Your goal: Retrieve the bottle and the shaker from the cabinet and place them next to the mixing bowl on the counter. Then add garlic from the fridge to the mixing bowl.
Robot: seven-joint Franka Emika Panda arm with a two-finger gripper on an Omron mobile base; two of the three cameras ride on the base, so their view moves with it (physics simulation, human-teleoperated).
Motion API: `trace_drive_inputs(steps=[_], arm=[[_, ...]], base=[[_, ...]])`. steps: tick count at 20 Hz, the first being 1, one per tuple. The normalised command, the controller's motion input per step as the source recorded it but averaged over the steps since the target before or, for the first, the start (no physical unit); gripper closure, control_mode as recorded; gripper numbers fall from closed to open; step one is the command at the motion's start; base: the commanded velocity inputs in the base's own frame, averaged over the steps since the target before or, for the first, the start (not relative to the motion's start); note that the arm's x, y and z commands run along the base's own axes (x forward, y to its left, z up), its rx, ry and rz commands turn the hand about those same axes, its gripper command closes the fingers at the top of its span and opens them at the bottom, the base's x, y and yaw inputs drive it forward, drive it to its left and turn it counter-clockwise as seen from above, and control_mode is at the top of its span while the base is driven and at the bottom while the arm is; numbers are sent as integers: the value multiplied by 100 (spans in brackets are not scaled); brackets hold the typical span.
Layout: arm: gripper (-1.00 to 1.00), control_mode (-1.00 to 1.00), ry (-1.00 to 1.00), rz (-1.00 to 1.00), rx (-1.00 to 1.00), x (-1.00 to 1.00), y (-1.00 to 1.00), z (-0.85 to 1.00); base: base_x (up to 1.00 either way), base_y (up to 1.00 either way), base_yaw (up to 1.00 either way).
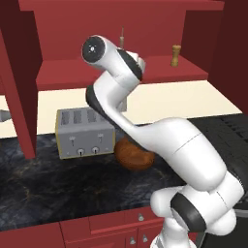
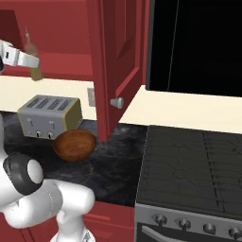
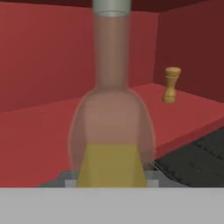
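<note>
The bottle (image 3: 111, 131) is clear glass with a long neck and yellow liquid in its base, and it stands upright right in front of the hand camera. My gripper (image 2: 31, 62) is shut on its lower body at the front edge of the open cabinet's shelf (image 1: 97, 72). In the left base view only the bottle neck (image 1: 122, 38) shows above my arm. The wooden shaker (image 1: 176, 55) stands on the same shelf, to the right of the bottle (image 2: 33, 59), and the shaker (image 3: 171, 85) is also in the hand view. The brown mixing bowl (image 2: 74, 144) sits on the dark counter below. Garlic and fridge are out of view.
A silver toaster (image 1: 85, 131) stands left of the bowl (image 1: 134, 155) against the cream wall. Red cabinet doors (image 2: 120, 61) hang open on both sides of the shelf. A black stove (image 2: 194, 165) lies to the right, and drawers (image 1: 121, 223) front the counter.
</note>
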Motion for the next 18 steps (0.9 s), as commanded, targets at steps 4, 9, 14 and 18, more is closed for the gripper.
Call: trace_drive_inputs(steps=[4,9,14,18], arm=[[100,-100,-17,-7,0,-100,2,-52],[100,-100,-12,-14,0,-77,0,-71],[100,-100,-15,-17,0,-9,0,-61],[100,-100,-5,-9,2,5,15,-53]], base=[[0,0,0],[0,0,0],[0,0,0],[0,0,0]])
